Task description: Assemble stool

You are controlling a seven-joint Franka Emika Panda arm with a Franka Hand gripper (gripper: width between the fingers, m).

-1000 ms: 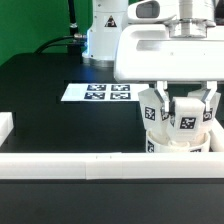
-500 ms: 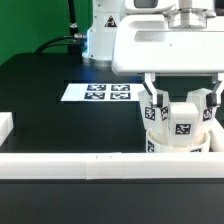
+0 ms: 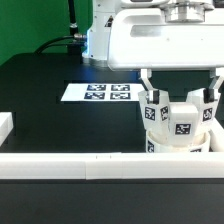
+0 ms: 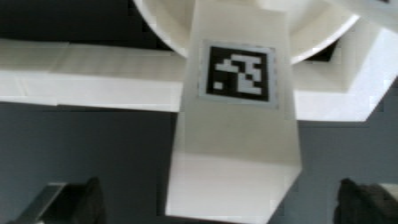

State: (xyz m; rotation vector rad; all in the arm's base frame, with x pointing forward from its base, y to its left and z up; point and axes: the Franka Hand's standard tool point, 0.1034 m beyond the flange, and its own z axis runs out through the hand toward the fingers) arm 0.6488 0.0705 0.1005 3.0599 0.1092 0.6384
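Your gripper (image 3: 178,72) hangs released, gripping nothing, directly above the stool (image 3: 178,128) with all three legs (image 4: 231,150) standing up from the seat (image 3: 178,146). Leg fitting looks finished; check each one's seating.

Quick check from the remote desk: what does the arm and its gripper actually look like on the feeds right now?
In the exterior view, the gripper has a boxy white body with two thin white fingers hanging below it. Behind stands the arm, white with rounded shells; a dark cable runs along its side. In the wrist view the two dark fingertips show. No lettering is legible.
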